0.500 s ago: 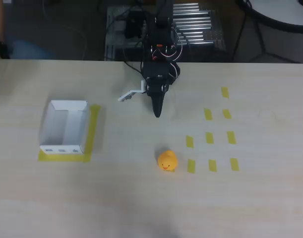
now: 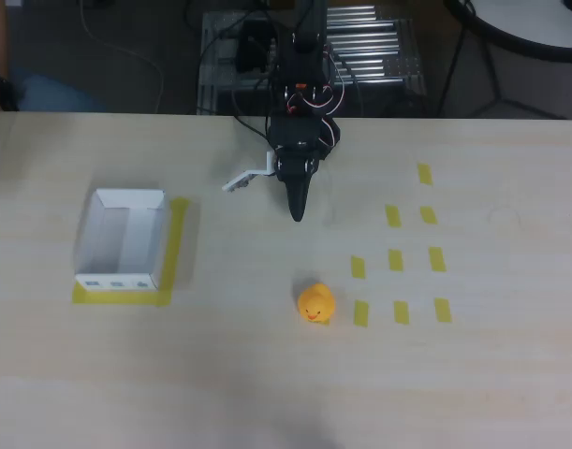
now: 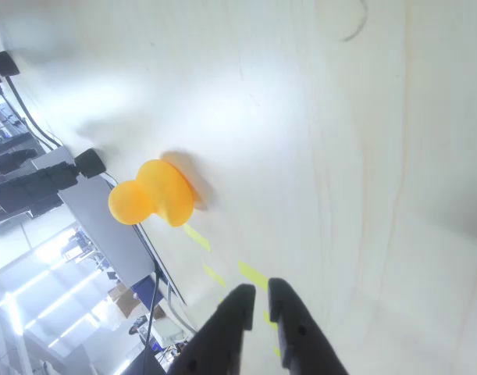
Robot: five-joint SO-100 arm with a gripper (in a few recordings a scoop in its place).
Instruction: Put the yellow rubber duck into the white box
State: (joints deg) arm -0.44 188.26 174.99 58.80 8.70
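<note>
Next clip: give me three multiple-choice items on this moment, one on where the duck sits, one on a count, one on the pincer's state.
1. In the overhead view, the yellow rubber duck is:
A. inside the white box
B. on the table, right of the white box
C. held in the pincer

2. Small yellow tape marks right of the duck:
A. four
B. nine
C. fifteen

3. The pincer is:
A. shut, holding nothing
B. wide open
C. shut on the duck

Answers: 1 B, the duck rests on bare tabletop; 2 B, nine separate marks count out; 3 A, fingertips meet in the wrist view, away from the duck.

A yellow-orange duck (image 2: 315,304) is sitting on pale wood-grain table (image 2: 267,374); white box (image 2: 122,238) is showing yellow tape (image 2: 176,245) edging; black gripper (image 2: 296,215).
</note>
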